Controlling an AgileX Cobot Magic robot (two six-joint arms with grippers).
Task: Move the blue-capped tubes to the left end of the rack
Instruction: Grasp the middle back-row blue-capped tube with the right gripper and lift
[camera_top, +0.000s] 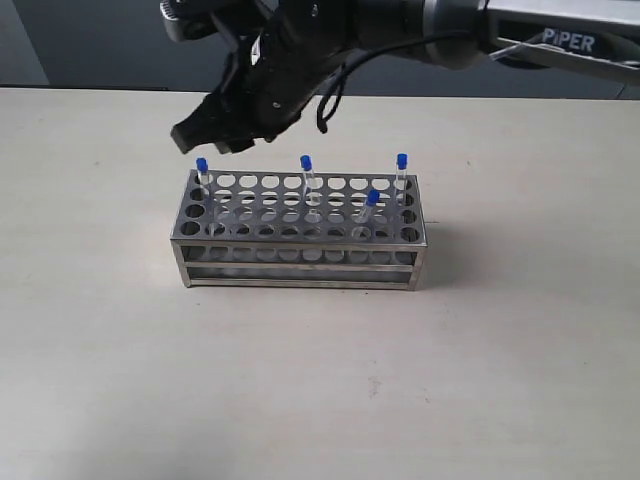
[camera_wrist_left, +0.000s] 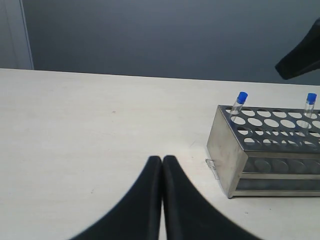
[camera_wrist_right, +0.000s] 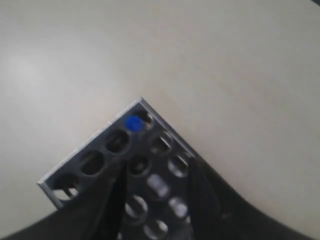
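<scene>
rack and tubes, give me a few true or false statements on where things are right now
1. Four blue-capped tubes stand in the rack. True.
2. All four sit at the rack's left end. False: only one stands there; the others are mid-rack and towards the right end.
3. The right gripper hangs above the rack's left end. True.
4. The right gripper holds a tube. False: it is open and empty.
5. The left gripper is shut, off to the side of the rack. True.

The pale, matte counter (camera_top: 120, 380) carries the silver metal rack (camera_top: 300, 262), which stands flat on it near the middle.
</scene>
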